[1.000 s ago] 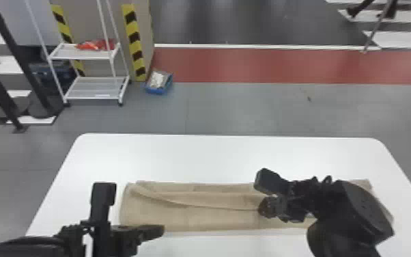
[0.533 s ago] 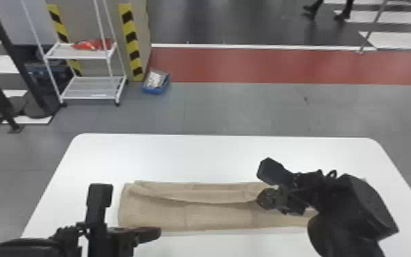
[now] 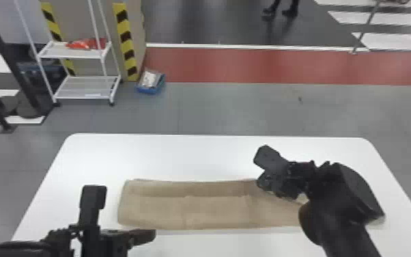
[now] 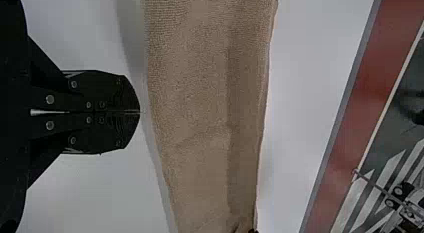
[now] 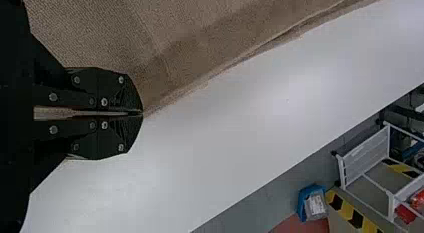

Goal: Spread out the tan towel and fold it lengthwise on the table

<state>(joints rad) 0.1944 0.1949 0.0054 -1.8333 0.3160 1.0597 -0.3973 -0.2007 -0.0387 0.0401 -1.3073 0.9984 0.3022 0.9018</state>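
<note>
The tan towel lies as a long strip across the front of the table, with a crease running lengthwise along it. At its far edge, right of the middle, my right gripper is low over the cloth. In the right wrist view, the right gripper is shut on the towel's edge, and the towel stretches away from its tips. My left gripper is just in front of the strip's near left part. The left gripper is shut with nothing in it, beside the towel. My right arm hides the towel's right end.
The white table has bare surface beyond the towel and at its left. On the floor behind stand a white shelf rack and a blue box, both away from the table.
My right gripper has moved toward the table's far side, and the towel's upper layer has shifted, its slanting fold now a straighter lengthwise crease. The left gripper has stayed nearly still.
</note>
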